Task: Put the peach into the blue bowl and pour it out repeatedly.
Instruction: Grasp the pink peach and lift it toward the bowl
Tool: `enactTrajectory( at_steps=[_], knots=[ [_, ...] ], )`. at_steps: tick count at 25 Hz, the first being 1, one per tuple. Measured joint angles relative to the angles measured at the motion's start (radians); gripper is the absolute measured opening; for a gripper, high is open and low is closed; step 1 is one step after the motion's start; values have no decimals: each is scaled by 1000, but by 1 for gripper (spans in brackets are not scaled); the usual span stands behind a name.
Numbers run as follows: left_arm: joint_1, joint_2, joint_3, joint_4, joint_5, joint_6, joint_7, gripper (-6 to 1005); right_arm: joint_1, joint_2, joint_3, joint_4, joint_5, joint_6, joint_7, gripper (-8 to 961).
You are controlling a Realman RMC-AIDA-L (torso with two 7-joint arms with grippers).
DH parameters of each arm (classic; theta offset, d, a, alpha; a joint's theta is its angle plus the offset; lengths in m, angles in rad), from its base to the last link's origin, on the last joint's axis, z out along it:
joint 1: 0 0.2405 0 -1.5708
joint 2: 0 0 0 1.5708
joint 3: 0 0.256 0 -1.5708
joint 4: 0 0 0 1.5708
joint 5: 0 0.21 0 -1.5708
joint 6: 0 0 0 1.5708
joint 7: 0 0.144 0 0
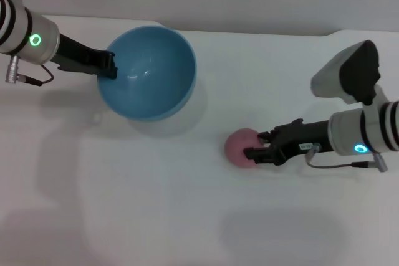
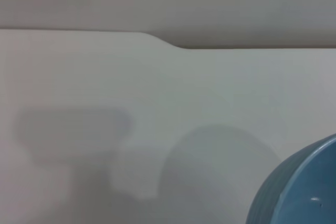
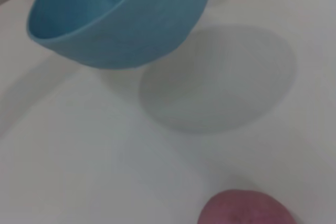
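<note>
1. Left gripper (image 1: 111, 65): fingers pinching the rim of the blue bowl (image 1: 149, 73), holding it tilted above the surface (image 1: 156, 216) near the far edge.
2. Right gripper (image 1: 259, 147): fingers closing around the peach (image 1: 240, 147), which is resting mid-surface, well apart from the bowl.

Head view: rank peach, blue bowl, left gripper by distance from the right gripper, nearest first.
1. peach: at the tips of the right gripper, lower centre-right of the table.
2. blue bowl: lifted, up and toward the robot's left.
3. left gripper: on the bowl's far-left rim, farthest.
</note>
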Motion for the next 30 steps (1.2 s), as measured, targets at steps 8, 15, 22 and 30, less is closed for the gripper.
enactTrajectory(
  at_steps=[8, 15, 22, 30],
  knots=[
    [-5, -15, 0, 5, 1, 3, 0, -1, 3, 1, -173, -11, 134, -159, 0, 538],
    [-19, -18, -1, 5, 1, 13, 4, -1, 4, 1, -189, -40, 149, -188, 3, 475],
    [-47, -25, -1, 5, 31, 17, 7, -1, -24, -6, -139, -33, 170, -172, -8, 266],
    [-83, -27, 89, -1, 62, 17, -14, -2, -103, -34, 64, 19, 158, 5, -94, 141]
  ],
)
